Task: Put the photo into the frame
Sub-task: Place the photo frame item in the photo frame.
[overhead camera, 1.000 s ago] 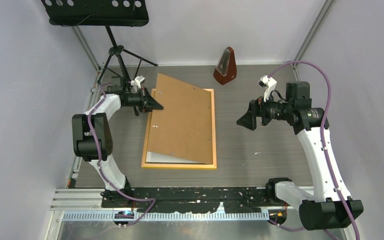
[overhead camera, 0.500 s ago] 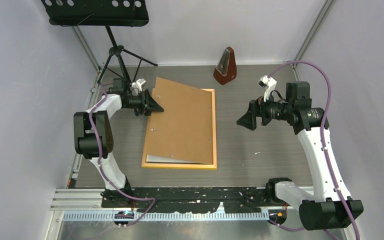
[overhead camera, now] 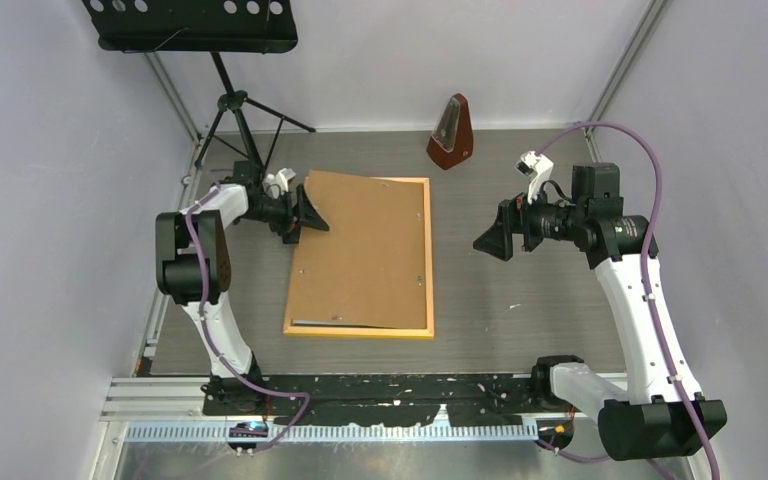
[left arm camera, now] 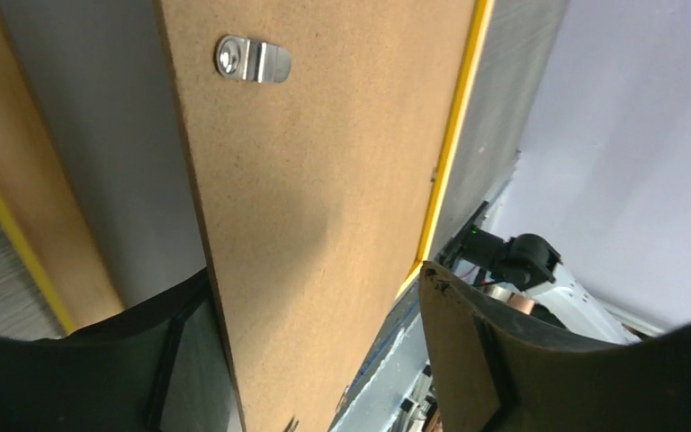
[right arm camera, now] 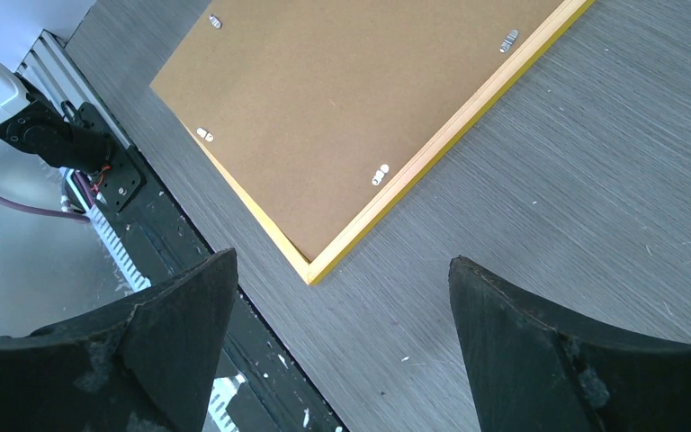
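**A:** Top external view, starting at the left: why is the left pincer (overhead camera: 314, 209) sitting at the upper left corner of the backing board (overhead camera: 365, 250)?

**B:** I'd judge the step is laying that board flat. It lies over the frame (overhead camera: 428, 260) slightly askew and covers the frame's upper left corner. In the left wrist view the fingers (left arm camera: 504, 360) are spread, with the board's edge running between them. I read that as straddling the board, not pinching it.

**A:** And the photo?

**B:** Mostly hidden. The left wrist view shows a smooth grey sheet beside the board, inside the yellow strip. I take that for the photo (left arm camera: 99, 126), lying picture-side down in the frame. No print shows, so that's a guess.

**A:** So the board goes on top to close the back?

**B:** Likely. It carries small metal tabs (left arm camera: 254, 61) for that, but it looks to need squaring first.

**A:** Further right?

**B:** The right pincer (overhead camera: 485, 242) hangs spread and holds nothing. It is well apart from the frame, perhaps placed to steady the right edge.

**A:** And the room?

**B:** A grey wood-grain surface (overhead camera: 520, 330) with pale walls (overhead camera: 50, 150) around it. A black music stand (overhead camera: 192, 22) is at upper left, and a brown metronome (overhead camera: 451, 132) at top centre, near the frame. A metal rail (overhead camera: 360, 430) runs along the bottom.
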`<state>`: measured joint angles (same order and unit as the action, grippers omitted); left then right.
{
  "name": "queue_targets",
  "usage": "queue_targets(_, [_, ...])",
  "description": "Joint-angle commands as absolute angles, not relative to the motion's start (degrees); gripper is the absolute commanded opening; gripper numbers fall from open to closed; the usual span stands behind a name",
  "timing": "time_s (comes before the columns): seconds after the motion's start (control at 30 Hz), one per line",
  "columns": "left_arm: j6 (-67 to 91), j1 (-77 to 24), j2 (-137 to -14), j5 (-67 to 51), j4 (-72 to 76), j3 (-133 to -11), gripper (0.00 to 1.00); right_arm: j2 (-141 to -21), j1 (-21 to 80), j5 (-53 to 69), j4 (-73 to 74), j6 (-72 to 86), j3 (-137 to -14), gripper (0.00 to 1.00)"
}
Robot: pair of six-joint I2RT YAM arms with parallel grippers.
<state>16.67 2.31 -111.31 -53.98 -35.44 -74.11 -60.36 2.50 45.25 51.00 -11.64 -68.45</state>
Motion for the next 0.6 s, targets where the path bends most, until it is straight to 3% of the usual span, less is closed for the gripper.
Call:
queue_targets(0.0, [13.8,2.0,-110.0,-47.5,-40.0,-77.4,0.71,-59.6,2.3,45.5,49.9,-11.5,-68.4,0.93])
queue_targets(0.23, [10.8,1.2,-108.2,-36.6,-44.3,-79.1,0.9,-59.4,2.3,46.0,49.6,-11.5,-68.2,0.94])
queue_targets(0.57, [7.8,0.6,-101.4,-26.2,-46.1,-79.8,0.94,-60.3,2.3,45.2,49.7,-11.7,-68.5,0.94])
